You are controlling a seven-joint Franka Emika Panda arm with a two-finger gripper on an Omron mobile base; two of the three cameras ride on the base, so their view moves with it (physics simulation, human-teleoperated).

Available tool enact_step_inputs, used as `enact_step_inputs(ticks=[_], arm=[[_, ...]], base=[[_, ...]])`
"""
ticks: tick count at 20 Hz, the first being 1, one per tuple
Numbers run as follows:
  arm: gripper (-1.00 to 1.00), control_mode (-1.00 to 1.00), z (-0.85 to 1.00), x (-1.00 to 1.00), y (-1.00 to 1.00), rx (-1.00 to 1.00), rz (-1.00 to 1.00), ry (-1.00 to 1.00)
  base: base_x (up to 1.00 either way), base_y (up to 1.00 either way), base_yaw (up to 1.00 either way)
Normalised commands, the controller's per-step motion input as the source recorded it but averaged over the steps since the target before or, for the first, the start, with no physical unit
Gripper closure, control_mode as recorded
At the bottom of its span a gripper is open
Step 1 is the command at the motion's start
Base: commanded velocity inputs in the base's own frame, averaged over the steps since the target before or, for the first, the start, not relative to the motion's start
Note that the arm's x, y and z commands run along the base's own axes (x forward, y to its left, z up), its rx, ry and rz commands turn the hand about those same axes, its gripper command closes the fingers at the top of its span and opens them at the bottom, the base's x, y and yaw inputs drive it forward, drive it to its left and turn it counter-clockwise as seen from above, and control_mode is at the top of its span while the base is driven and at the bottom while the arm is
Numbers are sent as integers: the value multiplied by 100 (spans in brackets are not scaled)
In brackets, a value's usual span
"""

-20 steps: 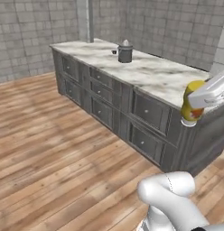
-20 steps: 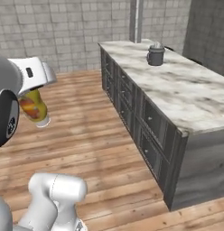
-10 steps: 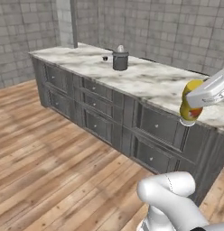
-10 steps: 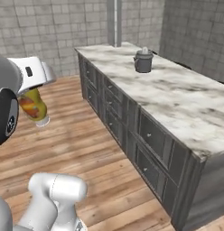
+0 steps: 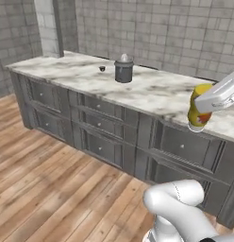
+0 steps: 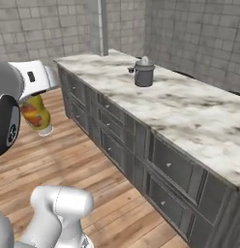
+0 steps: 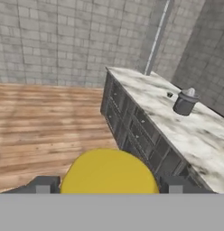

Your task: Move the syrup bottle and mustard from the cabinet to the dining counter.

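My gripper (image 5: 204, 105) is shut on the mustard (image 5: 199, 112), a yellow squeeze bottle with an orange-red label, held above the wood floor short of the dining counter (image 5: 152, 90). From the right base the mustard (image 6: 37, 115) hangs under the white hand, left of the dining counter (image 6: 189, 106). In the hand view the mustard's yellow end (image 7: 109, 171) sits between my fingertips (image 7: 41, 185), with the dining counter (image 7: 195, 131) ahead to the right. The syrup bottle and the cabinet are out of view.
A grey lidded canister (image 5: 123, 69) stands on the marble top beside a small dark object (image 5: 102, 69); the canister (image 6: 143, 73) also appears from the right base. Dark drawer fronts (image 5: 104, 127) face the wood floor (image 5: 48, 184). Grey tiled walls stand behind.
The whole picture has shifted: the base has driven and turned, so the counter now lies closer and more broadside. The mustard stays gripped in the same place relative to the base.
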Motion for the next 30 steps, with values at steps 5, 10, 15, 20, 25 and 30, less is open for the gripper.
enact_step_inputs(ticks=[5, 10, 15, 20, 25, 30], arm=[[100, 100, 0, 0, 0, 0, 0, 0], [100, 100, 0, 0, 0, 0, 0, 0], [100, 100, 0, 0, 0, 0, 0, 0], [100, 100, 0, 0, 0, 0, 0, 0], [100, 100, 0, 0, 0, 0, 0, 0], [100, 100, 0, 0, 0, 0, 0, 0]], base=[[100, 94, -36], [100, 93, -37], [100, 92, -39], [100, 79, -40], [100, 57, -41], [93, 49, -40]])
